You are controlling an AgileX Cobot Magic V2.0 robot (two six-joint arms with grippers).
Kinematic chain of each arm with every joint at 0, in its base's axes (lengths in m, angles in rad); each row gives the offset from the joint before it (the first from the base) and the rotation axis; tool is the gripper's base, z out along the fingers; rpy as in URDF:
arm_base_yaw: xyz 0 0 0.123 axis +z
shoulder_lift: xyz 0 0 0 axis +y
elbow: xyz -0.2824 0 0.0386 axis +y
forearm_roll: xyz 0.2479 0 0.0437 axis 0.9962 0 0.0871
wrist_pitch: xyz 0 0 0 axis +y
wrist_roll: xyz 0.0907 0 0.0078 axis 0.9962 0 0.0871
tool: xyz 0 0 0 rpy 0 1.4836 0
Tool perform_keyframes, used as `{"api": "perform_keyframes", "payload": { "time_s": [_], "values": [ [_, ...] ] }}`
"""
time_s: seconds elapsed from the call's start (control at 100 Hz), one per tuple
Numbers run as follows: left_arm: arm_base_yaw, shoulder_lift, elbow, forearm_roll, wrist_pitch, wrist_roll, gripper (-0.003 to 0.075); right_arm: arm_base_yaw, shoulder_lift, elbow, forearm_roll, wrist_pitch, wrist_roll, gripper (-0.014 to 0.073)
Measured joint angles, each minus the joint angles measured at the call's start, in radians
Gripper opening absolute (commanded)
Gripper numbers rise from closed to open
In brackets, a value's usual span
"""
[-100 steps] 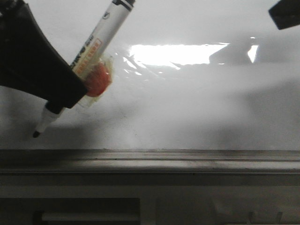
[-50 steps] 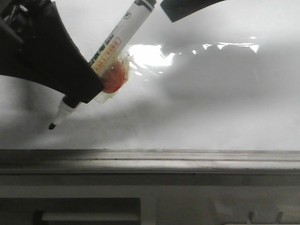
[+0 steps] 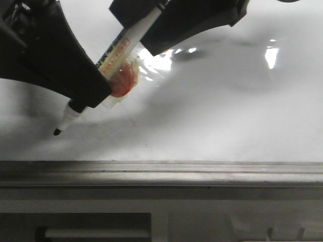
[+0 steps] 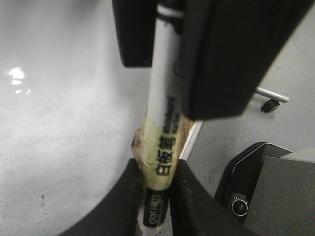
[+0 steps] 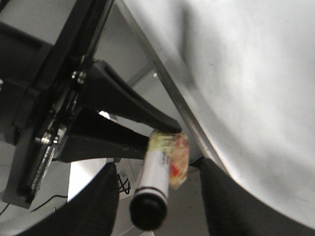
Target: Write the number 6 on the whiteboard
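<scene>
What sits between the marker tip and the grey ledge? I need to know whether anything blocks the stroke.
Nothing: in the front view, only bare whiteboard lies between the marker tip and the ledge. No ink shows there.

A grey floor [image 4: 290,118] lies below, with a castor wheel [image 4: 269,104] (small, black) on it.

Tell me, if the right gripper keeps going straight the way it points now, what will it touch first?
Most likely the back end of the marker. The right gripper is open, and the marker's black end sits between its fingers. The left gripper holds the same marker. Depth is unclear, so contact may be close.
</scene>
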Motion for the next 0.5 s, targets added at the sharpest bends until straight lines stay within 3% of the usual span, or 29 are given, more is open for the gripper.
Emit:
{"api": "perform_keyframes", "payload": {
  "time_s": [0.1,0.27,0.44,0.5],
  "values": [
    [0.0,0.0,0.0,0.002,-0.005,0.0,-0.002,0.023,0.008,0.0,0.0,-0.014,-0.009,0.0192],
    [0.0,0.0,-0.001,0.011,-0.005,0.0,-0.002,0.027,0.011,0.0,-0.018,-0.032,-0.028,-0.0075],
    [0.0,0.0,-0.001,0.011,-0.002,0.0,-0.0015,0.027,0.011,0.0,-0.027,-0.034,-0.044,-0.0064],
    [0.0,0.0,-0.001,0.011,-0.002,0.0,0.0023,0.027,0.011,0.0,-0.027,-0.034,-0.049,-0.0059]
  ]
}}
